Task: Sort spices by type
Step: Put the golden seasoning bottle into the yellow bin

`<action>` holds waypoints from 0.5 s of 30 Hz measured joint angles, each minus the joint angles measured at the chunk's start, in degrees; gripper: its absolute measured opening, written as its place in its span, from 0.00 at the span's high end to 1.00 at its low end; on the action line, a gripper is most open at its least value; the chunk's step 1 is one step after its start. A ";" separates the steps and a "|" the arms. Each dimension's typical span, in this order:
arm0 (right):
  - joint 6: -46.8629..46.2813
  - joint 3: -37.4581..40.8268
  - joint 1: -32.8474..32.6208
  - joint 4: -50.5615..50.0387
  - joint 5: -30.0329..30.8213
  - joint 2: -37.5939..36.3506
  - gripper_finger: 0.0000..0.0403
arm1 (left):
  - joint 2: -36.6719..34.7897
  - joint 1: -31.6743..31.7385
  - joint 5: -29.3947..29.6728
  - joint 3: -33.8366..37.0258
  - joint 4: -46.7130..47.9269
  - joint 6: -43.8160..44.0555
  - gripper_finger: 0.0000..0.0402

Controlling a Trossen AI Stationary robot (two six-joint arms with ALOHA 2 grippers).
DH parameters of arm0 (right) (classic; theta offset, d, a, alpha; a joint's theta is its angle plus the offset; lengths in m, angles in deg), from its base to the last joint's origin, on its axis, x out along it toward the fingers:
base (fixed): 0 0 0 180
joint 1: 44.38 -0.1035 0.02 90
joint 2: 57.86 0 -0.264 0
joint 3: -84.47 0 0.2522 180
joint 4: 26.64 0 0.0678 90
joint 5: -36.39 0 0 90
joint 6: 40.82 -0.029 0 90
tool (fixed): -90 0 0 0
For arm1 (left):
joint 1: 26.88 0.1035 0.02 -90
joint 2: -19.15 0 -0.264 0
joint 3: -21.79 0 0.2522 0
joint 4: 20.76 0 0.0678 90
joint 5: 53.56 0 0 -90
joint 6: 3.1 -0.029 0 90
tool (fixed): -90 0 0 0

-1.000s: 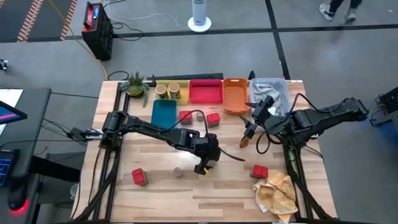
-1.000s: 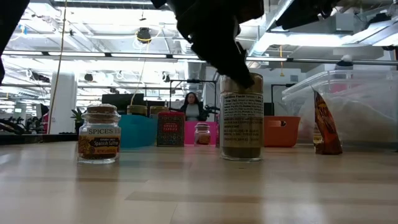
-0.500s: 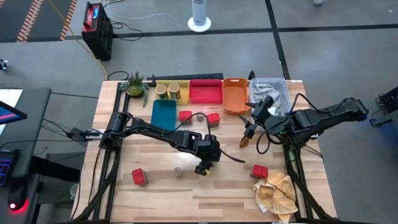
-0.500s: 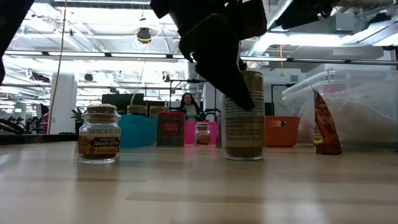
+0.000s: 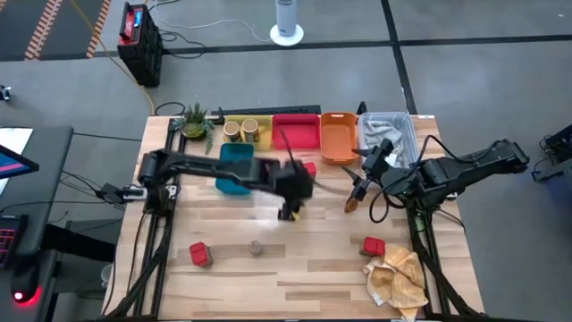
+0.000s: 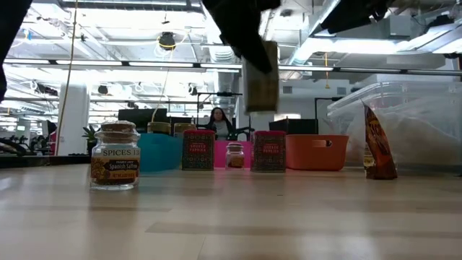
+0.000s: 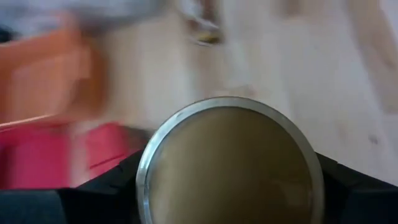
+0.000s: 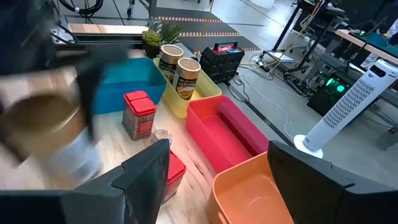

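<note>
My left gripper [image 5: 290, 204] is shut on a tan cylindrical jar [image 6: 261, 72] and hangs it in the air above the table's middle; the arm is blurred. My right gripper [image 5: 361, 177] is open and raised near the orange tray, with nothing between its fingers [image 8: 146, 174]. The thin brown packet [image 5: 350, 204] stands on its lower edge [image 6: 380, 175] just near of that gripper. Two tan jars [image 5: 241, 131] stand in the yellow tray. Several red boxes [image 5: 266, 167] and a tiny round jar [image 5: 256, 247] stand on the table. My left gripper pinches the tan jar at its upper end [image 7: 155, 180], with one finger [image 7: 106, 186] on each side of the round top. It comes from above, pointing down. The jar hangs below the fingers, lifted clear of the table and slightly tilted.
Yellow [image 5: 266, 121], red [image 5: 296, 131], orange [image 5: 338, 139] and teal [image 5: 236, 165] trays line the far side, with a plant [image 5: 195, 121] at the far left and a clear bin [image 5: 389, 134] at the far right. A tan paper wad [image 5: 396, 277] lies near the near right corner.
My left gripper has lifted the tan jar off the table and carried it quickly up and toward the far edge, toward the trays. The jar has gone from standing on the wood to hanging clear in the air.
</note>
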 joint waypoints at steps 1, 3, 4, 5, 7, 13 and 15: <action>0.00 0.00 -0.10 -0.03 0.01 0.00 0.25 | -1.24 0.97 0.07 -0.02 -0.08 0.02 0.32; -0.04 0.00 -0.14 0.20 0.03 0.00 0.25 | -3.34 2.75 0.20 -0.02 -0.44 0.06 0.32; -0.25 0.00 -0.13 0.22 0.08 0.00 0.25 | -4.29 3.71 0.13 -0.04 -0.51 0.06 0.32; -0.24 0.00 -0.13 0.19 0.21 0.00 0.25 | -5.20 4.83 0.03 -0.07 -0.52 0.04 0.32; -0.24 0.00 -0.12 0.04 0.30 0.00 0.25 | -6.21 7.25 -0.13 -0.09 -0.50 -0.28 0.32; -0.41 0.00 -0.13 0.05 0.35 0.00 0.25 | -6.38 16.38 0.18 0.42 -0.18 -1.04 0.32; -0.46 0.00 -0.13 0.08 0.36 0.00 0.25 | -6.54 19.63 0.34 1.61 -0.43 -1.36 0.32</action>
